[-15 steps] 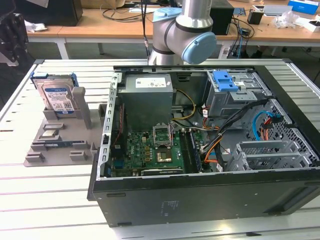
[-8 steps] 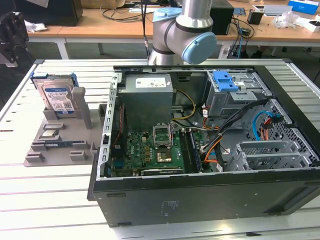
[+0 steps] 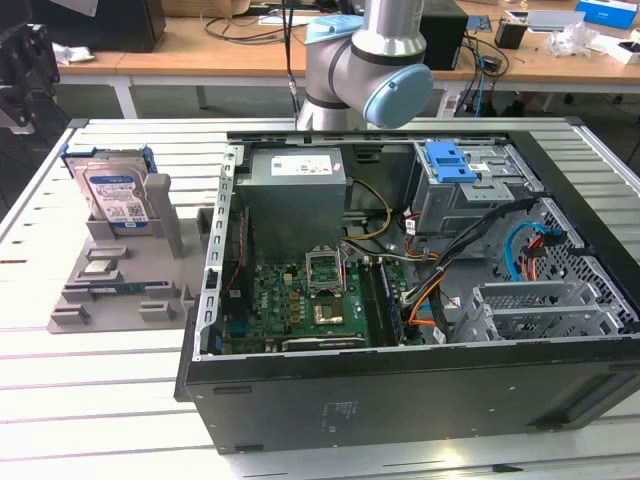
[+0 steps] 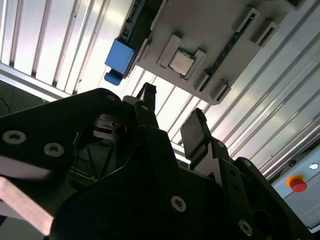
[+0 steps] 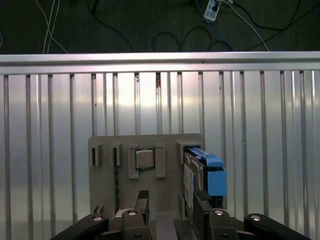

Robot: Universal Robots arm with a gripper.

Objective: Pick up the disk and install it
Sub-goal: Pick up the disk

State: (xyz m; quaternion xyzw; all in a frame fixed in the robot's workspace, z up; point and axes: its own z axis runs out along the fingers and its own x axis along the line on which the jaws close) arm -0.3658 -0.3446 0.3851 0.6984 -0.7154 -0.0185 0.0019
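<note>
Pincer (image 5: 171,200) agape, disk (image 5: 205,172) upright in grey holder (image 5: 170,143)

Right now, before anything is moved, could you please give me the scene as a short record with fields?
disk: stands on edge in the grey holder, at the exterior view's left, outside the computer case
gripper: open and empty in the first wrist view, not touching the disk
holder contents: the disk, and a small square chip beside it
computer case: lies open, motherboard exposed
task state: disk not yet picked up, not installed
</note>
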